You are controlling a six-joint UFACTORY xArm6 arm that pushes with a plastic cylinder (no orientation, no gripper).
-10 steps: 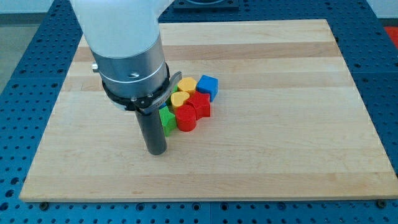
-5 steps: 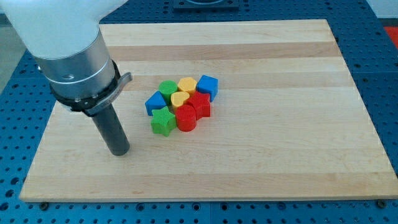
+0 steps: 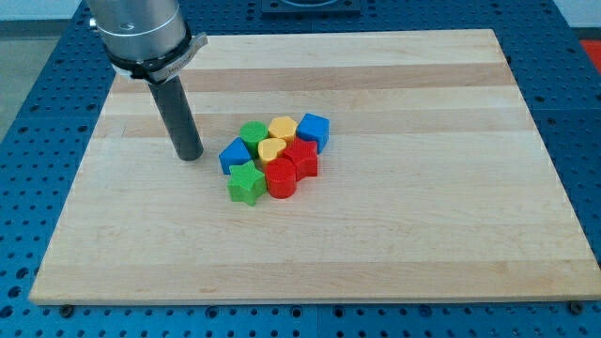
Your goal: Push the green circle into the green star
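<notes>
The green circle [image 3: 253, 133] sits at the upper left of a tight cluster of blocks near the board's middle. The green star [image 3: 246, 183] lies at the cluster's lower left. A blue block [image 3: 234, 155] sits between them on the left side. My tip [image 3: 191, 155] rests on the board to the view's left of the cluster, a short gap from the blue block, level with it.
The cluster also holds a yellow block [image 3: 283, 128], a yellow heart [image 3: 271, 149], a blue block [image 3: 315, 130] at the upper right, a red round block [image 3: 281, 177] and a red block [image 3: 303, 158]. The wooden board [image 3: 423, 216] lies on a blue perforated table.
My tip has moved from right beside the green star out to the view's left, then up toward the view's top. The blocks have stayed where they were.
</notes>
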